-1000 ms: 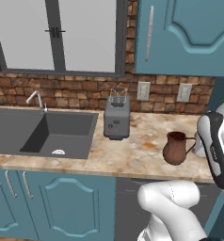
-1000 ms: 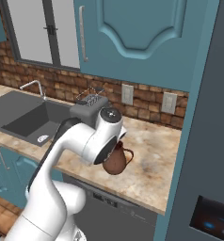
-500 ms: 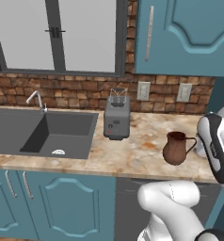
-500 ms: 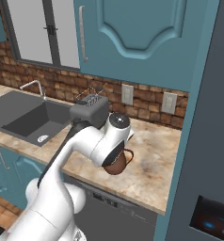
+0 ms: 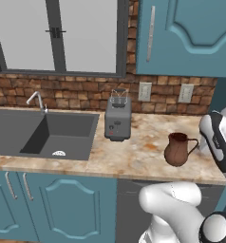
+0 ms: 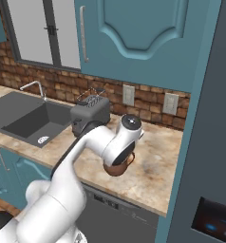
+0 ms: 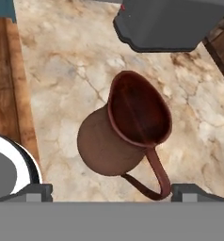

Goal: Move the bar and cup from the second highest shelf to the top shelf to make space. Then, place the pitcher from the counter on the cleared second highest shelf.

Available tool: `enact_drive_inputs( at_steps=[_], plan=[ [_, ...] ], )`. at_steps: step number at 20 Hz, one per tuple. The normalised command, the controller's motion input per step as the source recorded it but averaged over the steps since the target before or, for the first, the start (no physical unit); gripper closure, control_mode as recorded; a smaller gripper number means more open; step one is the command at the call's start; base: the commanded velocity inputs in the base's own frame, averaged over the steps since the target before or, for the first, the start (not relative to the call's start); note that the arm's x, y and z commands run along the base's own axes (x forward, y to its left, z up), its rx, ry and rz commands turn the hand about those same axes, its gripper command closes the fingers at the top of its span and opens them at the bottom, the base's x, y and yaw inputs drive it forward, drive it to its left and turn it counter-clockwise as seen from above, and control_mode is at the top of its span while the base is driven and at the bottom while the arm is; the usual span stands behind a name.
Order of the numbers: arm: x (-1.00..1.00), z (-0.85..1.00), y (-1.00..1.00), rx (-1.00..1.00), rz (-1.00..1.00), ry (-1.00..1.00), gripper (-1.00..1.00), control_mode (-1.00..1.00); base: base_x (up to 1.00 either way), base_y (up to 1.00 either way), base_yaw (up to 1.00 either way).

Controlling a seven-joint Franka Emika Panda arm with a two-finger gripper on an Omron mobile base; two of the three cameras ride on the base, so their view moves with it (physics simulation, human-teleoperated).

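1. Dark grey, the sink (image 5: 43, 135) is sunk into the left end of the counter (image 5: 134, 156), with a curved tap (image 5: 35, 100) at its back edge and a window (image 5: 62, 35) above on the brick wall.
2. Mottled beige and brown stone runs rightward from the sink; teal cabinet doors (image 5: 53, 204) sit below it.
3. A grey toaster (image 5: 118, 119) stands upright near the middle of the counter, close to the brick backsplash, with two wall sockets (image 5: 144, 91) on the wall behind and to its right.
4. The pitcher (image 5: 177, 149) stands upright on the counter to the right of the toaster and apart from it, nearer the front edge, with its loop handle turned to the right in the left base view.
5. In the hand view the pitcher (image 7: 125, 134) is seen from above, its open mouth in the middle and its handle reaching down toward the bottom edge, with the toaster's corner (image 7: 165, 23) beyond it.
6. The gripper (image 7: 114, 193) hangs beside the pitcher with its two fingertips (image 7: 31, 192) spread wide, one at each side of the hand view, and nothing between them; neither touches the jug.
7. In the right base view the white arm (image 6: 86, 161) bends across the counter and its wrist covers most of the pitcher (image 6: 116, 168).
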Motion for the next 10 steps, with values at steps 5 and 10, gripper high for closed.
enact_drive_inputs(
  at_steps=[5,10],
  plan=[
    [0.28,-0.05,-0.19,0.00,0.00,0.00,-1.00,-1.00,0.00,0.00,0.00],
    [0.21,-0.05,0.00,0.00,0.01,-0.01,-1.00,-1.00,0.00,0.00,0.00]
  ],
)
